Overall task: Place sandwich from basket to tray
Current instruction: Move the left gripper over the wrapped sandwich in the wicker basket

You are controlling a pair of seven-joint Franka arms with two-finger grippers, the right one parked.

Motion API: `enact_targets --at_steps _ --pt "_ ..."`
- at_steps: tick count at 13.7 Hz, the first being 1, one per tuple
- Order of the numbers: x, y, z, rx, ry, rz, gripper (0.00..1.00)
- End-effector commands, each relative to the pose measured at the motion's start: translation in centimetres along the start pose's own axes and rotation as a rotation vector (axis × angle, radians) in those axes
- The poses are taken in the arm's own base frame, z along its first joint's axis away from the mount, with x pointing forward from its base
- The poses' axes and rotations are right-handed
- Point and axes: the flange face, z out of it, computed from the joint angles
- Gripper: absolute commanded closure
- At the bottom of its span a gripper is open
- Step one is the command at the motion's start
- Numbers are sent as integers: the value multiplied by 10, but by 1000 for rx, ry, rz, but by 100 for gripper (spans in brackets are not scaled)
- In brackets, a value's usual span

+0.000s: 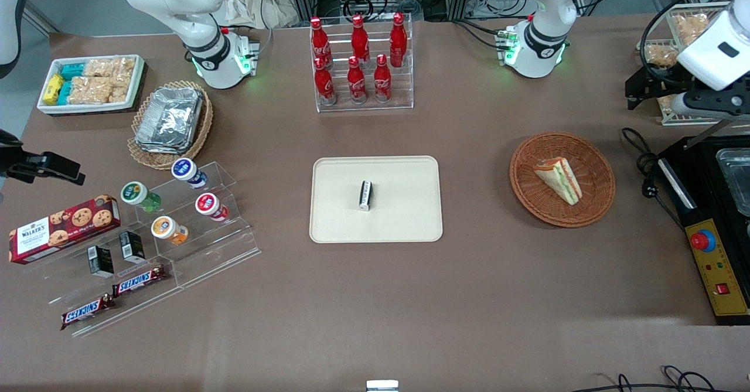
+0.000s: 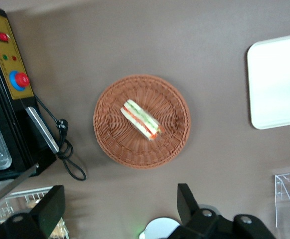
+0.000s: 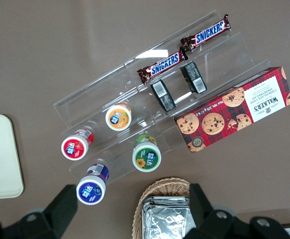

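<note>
Sandwich [image 2: 141, 119] lying in basket [image 2: 142, 121], open empty gripper [image 2: 120, 206] well above, apart from both

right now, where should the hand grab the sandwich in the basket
From above, across the two flat bread faces near the wedge's thick middle. The sandwich rests in the basket with its filling edge up, so both faces are exposed. The hand is open, apart from the basket and not yet over it.
</note>
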Motion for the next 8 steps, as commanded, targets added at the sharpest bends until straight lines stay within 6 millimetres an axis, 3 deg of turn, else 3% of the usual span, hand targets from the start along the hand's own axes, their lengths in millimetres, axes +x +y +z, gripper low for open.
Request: enact_targets --at_steps 1,3,4,6,8 --pt "10 -6 -6 -17 -5 -25 0" --pt "16 -6 -4 -22 -6 -41 0" --pt "19 -6 7 -19 -32 -55 0" --pt "23 -2 46 -8 -84 -320 0" --pt "19 7 72 -1 -37 -476 0"
